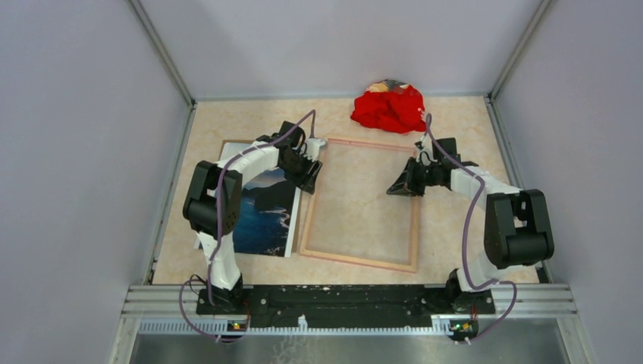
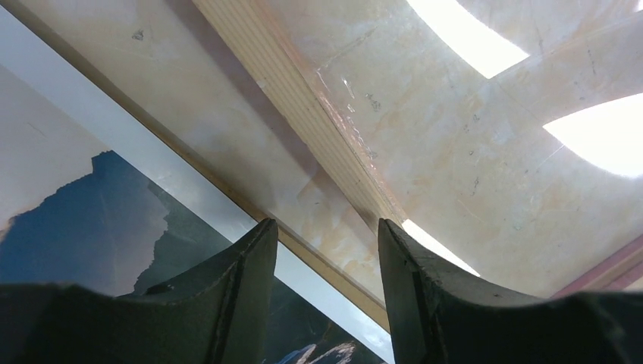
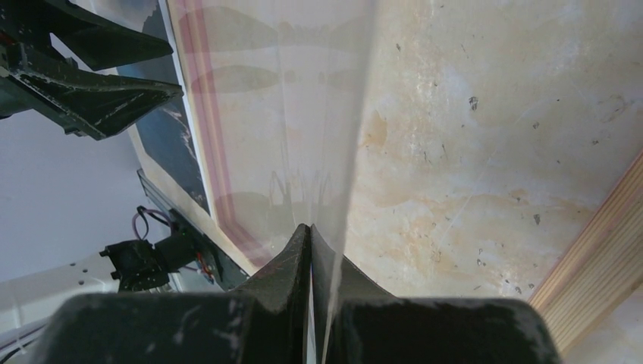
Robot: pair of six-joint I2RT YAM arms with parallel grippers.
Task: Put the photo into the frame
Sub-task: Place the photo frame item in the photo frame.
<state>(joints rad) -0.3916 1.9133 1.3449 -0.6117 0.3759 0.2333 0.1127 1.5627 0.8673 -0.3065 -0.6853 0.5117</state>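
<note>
The frame (image 1: 310, 212) lies flat on the table, tan wood rails with a pink tint. The photo (image 1: 265, 216) of sea and dark cliffs lies just left of it, partly under my left arm. My left gripper (image 1: 309, 176) is open and empty, low over the gap between the photo's white edge (image 2: 189, 182) and the frame's left rail (image 2: 303, 98). My right gripper (image 1: 396, 186) is over the frame's right part, shut on the edge of a thin clear sheet (image 3: 303, 114) that tilts up from the frame. The frame's right rail (image 3: 606, 254) shows beside it.
A red cloth heap (image 1: 389, 106) lies at the back, beyond the frame's far rail. A tan strip (image 2: 227, 189) runs under the photo's edge. Grey walls close in left, right and back. The black mounting rail (image 1: 341, 299) runs along the near edge.
</note>
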